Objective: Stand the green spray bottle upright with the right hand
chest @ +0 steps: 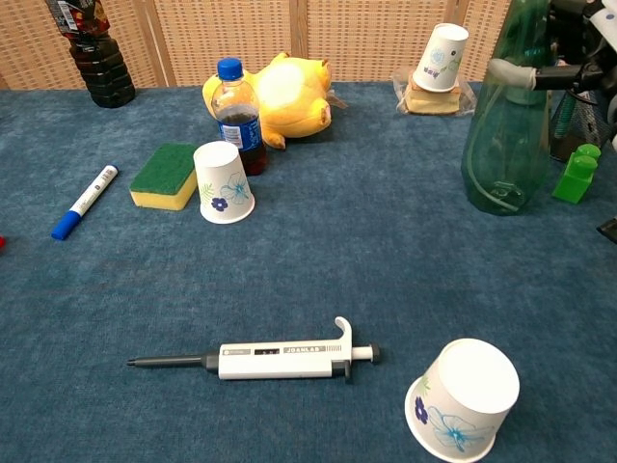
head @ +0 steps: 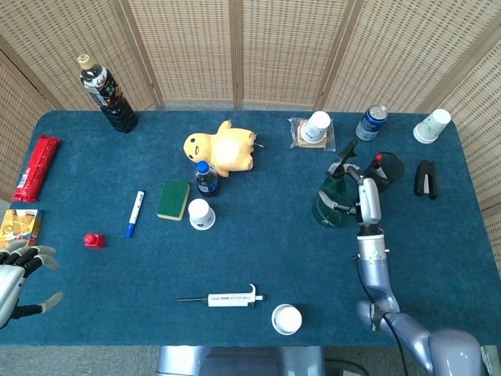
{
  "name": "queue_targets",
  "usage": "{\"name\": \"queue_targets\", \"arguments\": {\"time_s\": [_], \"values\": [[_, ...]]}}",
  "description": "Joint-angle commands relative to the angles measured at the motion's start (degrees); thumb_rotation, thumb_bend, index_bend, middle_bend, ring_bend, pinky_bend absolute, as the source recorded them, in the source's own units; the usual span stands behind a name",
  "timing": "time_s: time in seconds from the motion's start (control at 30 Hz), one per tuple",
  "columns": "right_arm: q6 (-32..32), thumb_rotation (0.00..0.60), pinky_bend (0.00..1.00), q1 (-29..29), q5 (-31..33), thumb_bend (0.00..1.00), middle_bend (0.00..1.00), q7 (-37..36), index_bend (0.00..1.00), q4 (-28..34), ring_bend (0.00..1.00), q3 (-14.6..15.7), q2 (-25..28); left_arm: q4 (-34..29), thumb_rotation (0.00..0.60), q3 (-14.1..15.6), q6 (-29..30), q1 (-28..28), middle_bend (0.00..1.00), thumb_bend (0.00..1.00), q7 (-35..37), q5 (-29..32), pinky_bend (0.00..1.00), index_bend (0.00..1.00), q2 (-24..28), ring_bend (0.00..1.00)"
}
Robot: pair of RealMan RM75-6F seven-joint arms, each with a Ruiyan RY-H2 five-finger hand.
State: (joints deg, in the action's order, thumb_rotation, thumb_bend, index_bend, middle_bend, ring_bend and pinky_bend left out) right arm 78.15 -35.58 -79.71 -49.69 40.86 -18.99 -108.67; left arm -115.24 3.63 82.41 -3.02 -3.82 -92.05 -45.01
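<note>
The green spray bottle (chest: pixel 503 145) stands upright on the blue cloth at the right side; the head view shows this green spray bottle (head: pixel 330 201) from above. My right hand (head: pixel 365 190) grips its neck from the right. A grey finger (chest: pixel 508 69) lies across the neck in the chest view, while most of the hand is cut off by the frame edge. My left hand (head: pixel 19 275) hovers at the near left corner with its fingers spread and nothing in it.
A green block (chest: pixel 576 175) and a black mesh cup (head: pixel 387 167) sit just right of the bottle. A can (head: pixel 371 122), a paper cup (head: pixel 317 125) and a stapler (head: pixel 425 178) lie behind. A pipette (head: pixel 223 298) and another cup (head: pixel 286 319) lie at the front.
</note>
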Motion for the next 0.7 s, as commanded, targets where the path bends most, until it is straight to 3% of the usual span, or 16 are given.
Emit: {"name": "queue_targets", "arguments": {"time_s": [0.03, 0.5, 0.7], "values": [[0.1, 0.6, 0.34, 0.6, -0.1, 0.26, 0.49, 0.8, 0.46, 1.4, 0.31, 0.5, 0.9, 0.1, 0.532, 0.0, 0.1, 0.0, 0.32, 0.24, 0.1, -0.1, 0.16, 0.42, -0.1, 0.28], [-1.6, 0.6, 0.28, 1.7, -0.2, 0.27, 0.42, 3.5, 0.32, 8.2, 0.25, 1.6, 5.3, 0.6, 0.527, 0.0, -0.2, 0.0, 0.32, 0.24, 0.5, -0.1, 0.16, 0.42, -0.4, 0.28], [-2.0, 0.559, 0.28, 2.0, 0.1, 0.27, 0.42, 3.9, 0.3, 10.2, 0.25, 1.5, 6.4, 0.7, 0.53, 0.0, -0.2, -0.1, 0.32, 0.24, 0.5, -0.2, 0.16, 0.42, -0.5, 0.28]]}}
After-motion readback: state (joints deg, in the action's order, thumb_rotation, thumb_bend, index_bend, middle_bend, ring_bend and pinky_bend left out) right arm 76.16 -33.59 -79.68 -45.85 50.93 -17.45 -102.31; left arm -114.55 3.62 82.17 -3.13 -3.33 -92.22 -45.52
